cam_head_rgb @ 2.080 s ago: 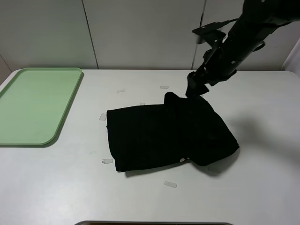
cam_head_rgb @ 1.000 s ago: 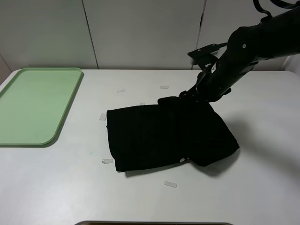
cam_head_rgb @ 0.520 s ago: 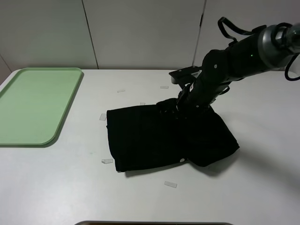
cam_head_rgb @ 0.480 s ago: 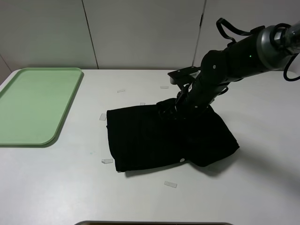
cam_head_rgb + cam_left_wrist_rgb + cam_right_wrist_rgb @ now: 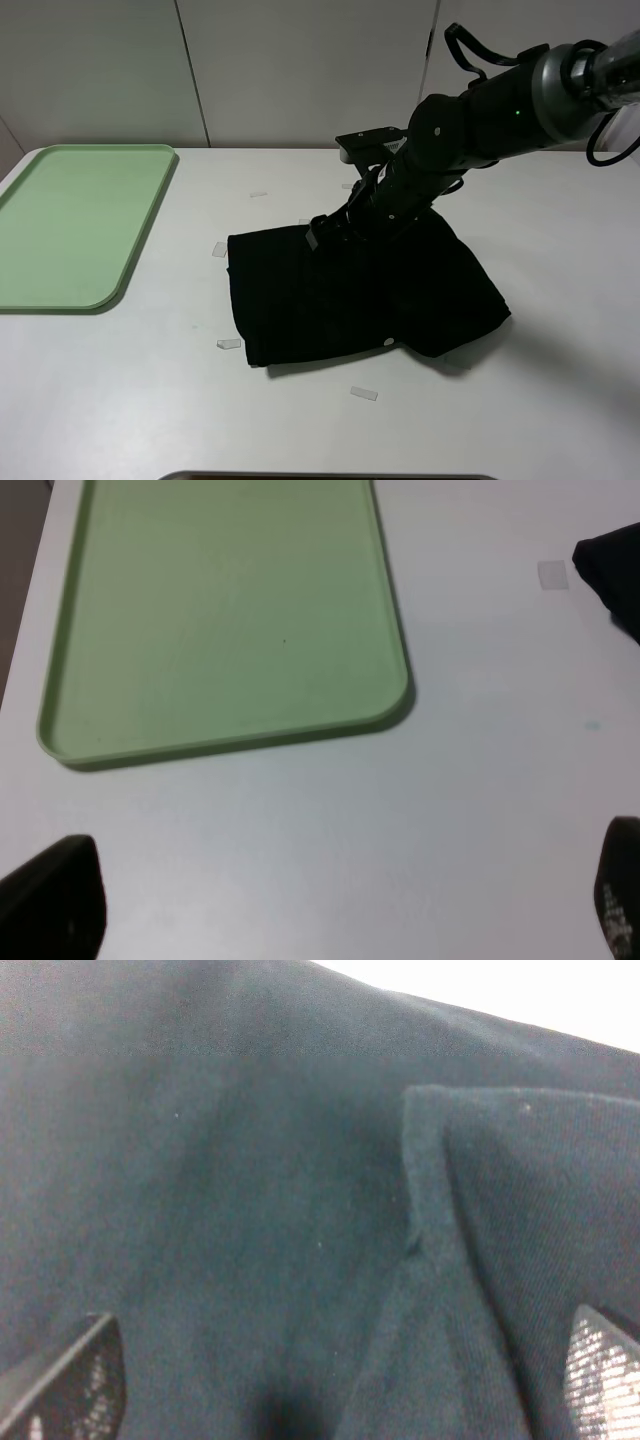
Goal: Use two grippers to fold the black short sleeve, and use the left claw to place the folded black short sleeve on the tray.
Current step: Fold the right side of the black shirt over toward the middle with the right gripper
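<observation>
Black shirt (image 5: 350,290), one; tray (image 5: 60,225), one; left end effector (image 5: 335,900), right end effector (image 5: 330,1375) both released.

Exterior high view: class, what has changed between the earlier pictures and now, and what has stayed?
The right gripper dropped to the far edge of the black short sleeve and swept left over it, open; a raised fold there flattened. The garment's outline and the tray stayed.

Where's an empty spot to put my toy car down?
The pale green rectangular plastic tray is bare. The white table between it and the black short-sleeve shirt is free too, bar tiny clear scraps. Crowded around the shirt's back edge, by the right end effector.
</observation>
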Tool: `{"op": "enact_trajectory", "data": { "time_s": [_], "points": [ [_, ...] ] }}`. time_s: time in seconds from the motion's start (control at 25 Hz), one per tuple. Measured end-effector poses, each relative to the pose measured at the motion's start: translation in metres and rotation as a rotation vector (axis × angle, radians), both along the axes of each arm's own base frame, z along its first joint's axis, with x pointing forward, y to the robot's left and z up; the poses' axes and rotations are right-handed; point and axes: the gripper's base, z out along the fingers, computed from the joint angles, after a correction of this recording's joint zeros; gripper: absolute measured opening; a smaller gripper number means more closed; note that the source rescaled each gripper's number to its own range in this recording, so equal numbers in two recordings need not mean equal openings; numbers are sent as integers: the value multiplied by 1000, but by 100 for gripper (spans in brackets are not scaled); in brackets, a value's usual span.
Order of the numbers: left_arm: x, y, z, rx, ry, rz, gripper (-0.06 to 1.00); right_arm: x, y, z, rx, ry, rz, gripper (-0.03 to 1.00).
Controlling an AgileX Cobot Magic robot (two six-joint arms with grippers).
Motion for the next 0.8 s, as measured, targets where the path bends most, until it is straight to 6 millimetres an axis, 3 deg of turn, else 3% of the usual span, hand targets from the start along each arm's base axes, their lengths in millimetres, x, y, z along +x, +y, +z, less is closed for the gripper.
{"op": "enact_trajectory", "data": {
  "time_s": [0.24, 0.32, 0.4, 0.64, 0.68, 0.8],
  "points": [
    [0, 0, 0, 1, 0, 0, 98, 1, 0, -10, -17, 16, 4, 95],
    [0, 0, 0, 1, 0, 0, 98, 2, 0, -14, -32, 10, 13, 89],
    [0, 0, 0, 1, 0, 0, 98, 4, -3, -16, -48, -3, 17, 79],
    [0, 0, 0, 1, 0, 0, 98, 7, -6, -16, -58, -14, -13, 33],
    [0, 0, 0, 1, 0, 0, 98, 7, -6, -16, -58, -14, -13, 33],
    [0, 0, 0, 1, 0, 0, 98, 8, -6, -16, -51, -20, -20, 12]
  ]
}}
